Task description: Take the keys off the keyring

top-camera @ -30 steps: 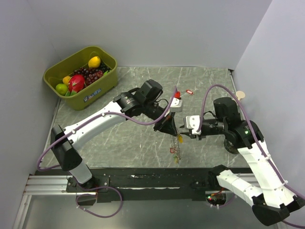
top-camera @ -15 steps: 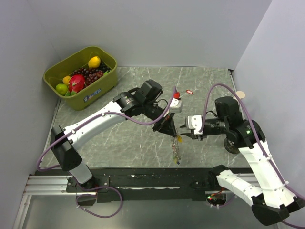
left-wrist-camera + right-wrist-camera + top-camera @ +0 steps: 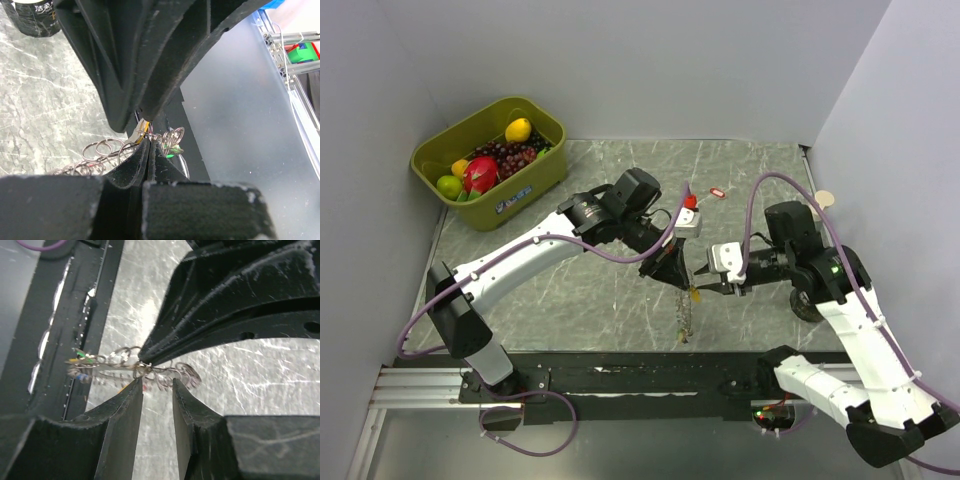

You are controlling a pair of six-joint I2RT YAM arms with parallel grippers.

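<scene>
My left gripper (image 3: pixel 673 274) is shut on the keyring (image 3: pixel 686 318), a chain of silvery rings hanging down from it above the table's near edge. In the left wrist view the closed tips (image 3: pixel 148 142) pinch the wire, with loose rings (image 3: pixel 106 148) to the left and a green key (image 3: pixel 173 151) to the right. My right gripper (image 3: pixel 701 281) is open, right beside the left one. In the right wrist view its tips (image 3: pixel 157 383) sit just under the keyring (image 3: pixel 167 372). Green and yellow keys (image 3: pixel 81 358) hang at the chain's far end. A red key (image 3: pixel 717 192) lies on the table behind.
A green basket (image 3: pixel 545 170) of fruit stands at the back left corner. A black rail (image 3: pixel 620 372) runs along the table's near edge under the hanging chain. Purple cables loop off both arms. Walls close the table at the back and right.
My right gripper has barely moved, still close to the left gripper and the keyring. The hanging chain has swung slightly left. The left gripper has kept its hold.
</scene>
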